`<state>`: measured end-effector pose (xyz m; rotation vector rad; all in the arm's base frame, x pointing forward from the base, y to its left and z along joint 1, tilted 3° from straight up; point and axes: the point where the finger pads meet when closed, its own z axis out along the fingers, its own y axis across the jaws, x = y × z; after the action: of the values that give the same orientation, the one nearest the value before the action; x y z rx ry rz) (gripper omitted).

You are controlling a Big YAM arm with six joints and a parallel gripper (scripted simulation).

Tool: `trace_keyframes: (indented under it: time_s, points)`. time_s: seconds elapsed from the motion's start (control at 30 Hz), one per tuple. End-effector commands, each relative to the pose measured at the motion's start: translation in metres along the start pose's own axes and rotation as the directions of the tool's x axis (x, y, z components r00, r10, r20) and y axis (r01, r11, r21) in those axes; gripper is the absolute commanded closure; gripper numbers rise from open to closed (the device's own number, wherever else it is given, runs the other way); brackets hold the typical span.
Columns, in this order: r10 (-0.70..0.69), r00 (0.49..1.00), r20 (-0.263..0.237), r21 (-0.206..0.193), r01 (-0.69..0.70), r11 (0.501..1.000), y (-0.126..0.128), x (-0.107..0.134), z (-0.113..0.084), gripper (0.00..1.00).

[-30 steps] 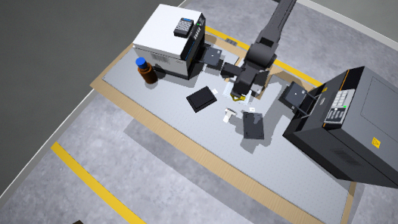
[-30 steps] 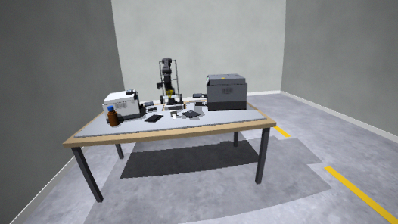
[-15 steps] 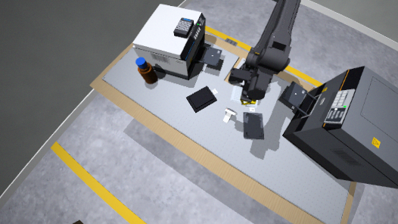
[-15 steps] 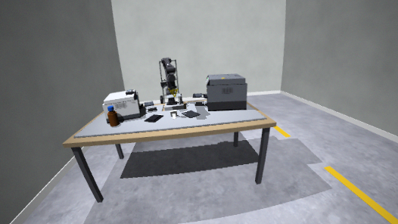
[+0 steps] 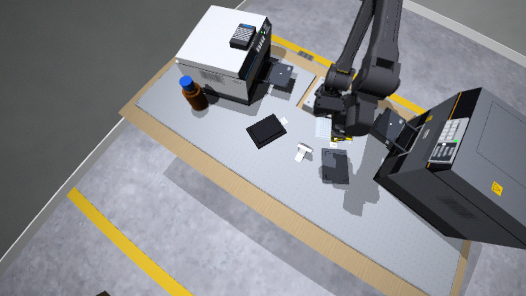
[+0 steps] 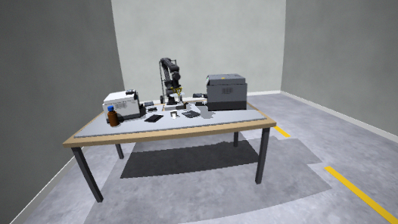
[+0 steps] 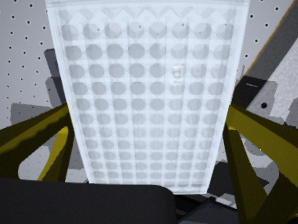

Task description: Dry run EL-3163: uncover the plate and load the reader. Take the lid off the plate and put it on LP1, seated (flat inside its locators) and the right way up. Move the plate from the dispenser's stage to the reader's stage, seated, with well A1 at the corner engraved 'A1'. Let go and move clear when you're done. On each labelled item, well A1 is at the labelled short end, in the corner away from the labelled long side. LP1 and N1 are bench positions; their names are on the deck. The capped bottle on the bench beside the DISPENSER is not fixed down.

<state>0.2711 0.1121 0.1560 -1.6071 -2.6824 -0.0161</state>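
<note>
Beside the reader (image 5: 470, 150) (image 6: 227, 94), on its side toward the dispenser (image 5: 220, 40) (image 6: 121, 105), a yellow-fingered pincer (image 5: 342, 134) (image 6: 177, 91) (image 7: 148, 111) grips the pale, many-welled plate (image 5: 323, 128) (image 6: 176, 94) (image 7: 137, 107) by its two long sides, raised above the desk (image 5: 280, 197) (image 6: 170, 134). Whether a lid covers the wells cannot be told. The reader's stage (image 5: 389, 125), reaching out from the reader toward the arm (image 5: 377, 75) (image 6: 170, 70), carries no plate. Farther from the reader, the dispenser's stage (image 5: 281, 74) is likewise without one. The blue-capped brown bottle (image 5: 194, 95) (image 6: 113, 116) stands upright well apart from the reader, beyond the two dark flat pads between them.

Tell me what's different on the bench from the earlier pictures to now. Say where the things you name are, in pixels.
The gripper (image 5: 342, 135) (image 6: 177, 91) (image 7: 148, 111) and the clear well plate (image 5: 323, 127) (image 6: 181, 94) (image 7: 145, 120) between its fingers have moved toward the dark grey instrument (image 5: 480, 170) (image 6: 227, 96). I see nothing newly grasped or released. The amber bottle (image 5: 195, 98) (image 6: 113, 119) and white instrument (image 5: 220, 40) (image 6: 119, 98) stayed put.
</note>
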Motion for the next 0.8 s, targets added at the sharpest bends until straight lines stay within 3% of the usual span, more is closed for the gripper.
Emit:
trace_keyframes:
  time_s: [0.0,0.13,0.37,0.77]
  points:
    - [-0.037,0.999,-0.001,-0.02,0.037,0.999,0.017,0.005,-0.015,0.14]
    - [-0.022,1.0,-0.004,-0.016,0.022,1.0,0.018,0.016,-0.015,0.14]
    - [-0.118,0.993,-0.003,-0.044,0.118,0.992,0.021,0.037,-0.027,0.14]
    - [-0.235,0.972,-0.011,-0.02,0.235,0.972,0.018,0.066,-0.023,0.14]
